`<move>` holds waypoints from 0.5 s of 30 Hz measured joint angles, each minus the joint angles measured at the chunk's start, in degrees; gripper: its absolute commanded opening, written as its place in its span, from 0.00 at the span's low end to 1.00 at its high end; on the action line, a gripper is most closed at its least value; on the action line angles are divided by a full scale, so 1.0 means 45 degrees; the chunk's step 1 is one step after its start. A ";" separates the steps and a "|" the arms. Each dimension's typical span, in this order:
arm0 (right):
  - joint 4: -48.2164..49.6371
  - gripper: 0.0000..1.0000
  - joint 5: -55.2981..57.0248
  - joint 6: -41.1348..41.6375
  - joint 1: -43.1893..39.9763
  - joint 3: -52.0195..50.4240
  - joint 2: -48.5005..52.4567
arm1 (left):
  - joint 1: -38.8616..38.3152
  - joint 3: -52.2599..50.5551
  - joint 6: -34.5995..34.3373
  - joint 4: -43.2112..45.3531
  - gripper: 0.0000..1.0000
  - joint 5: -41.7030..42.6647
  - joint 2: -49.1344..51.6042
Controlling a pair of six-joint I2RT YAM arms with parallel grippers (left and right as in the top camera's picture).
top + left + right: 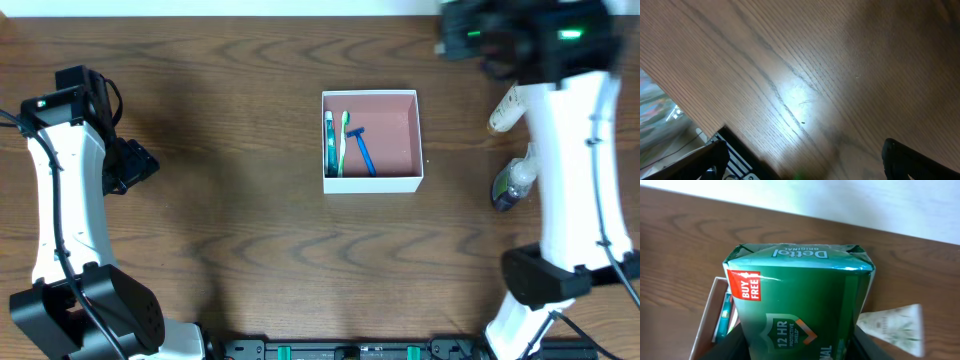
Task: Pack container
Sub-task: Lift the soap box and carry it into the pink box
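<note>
On my far left, my left claw (135, 165) hangs over bare wooden table (230, 240), jaws spread as wide as they go with nothing between them; its wrist camera shows only wood grain between the two dark fingertips (910, 160). At three o'clock from it, near the middle of the table, sits the container (370, 183), white outside and pink inside, open at the top. Along its nine o'clock wall lie a teal toothpaste tube, a green-and-white toothbrush (343, 140) and a blue razor (362, 150); the rest of the floor is bare pink. At two o'clock from the container lies a pale tube (503, 112), and at four o'clock a small bottle (512, 183), both beside my right arm. My right claw (800, 352) is clamped on a green Dettol soap pack (800, 300), held up above the table, with the container's edge showing at the pack's seven o'clock in the wrist view.
</note>
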 measured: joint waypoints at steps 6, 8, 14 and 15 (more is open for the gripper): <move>-0.0170 0.24 0.1501 0.2414 0.1729 -0.0005 0.1010 | 0.0000 0.0000 0.0000 0.0000 0.98 0.0000 0.0000; -0.0466 0.24 0.1705 0.3390 0.2040 -0.0005 0.1379 | 0.0000 0.0000 0.0000 0.0000 0.98 0.0000 0.0000; -0.1413 0.23 0.1962 0.5853 0.2652 -0.0010 0.2798 | 0.0000 0.0000 0.0000 0.0000 0.98 0.0000 0.0000; -0.1540 0.23 0.1977 0.6081 0.2705 -0.0010 0.3065 | 0.0000 0.0000 0.0000 0.0000 0.98 0.0000 0.0000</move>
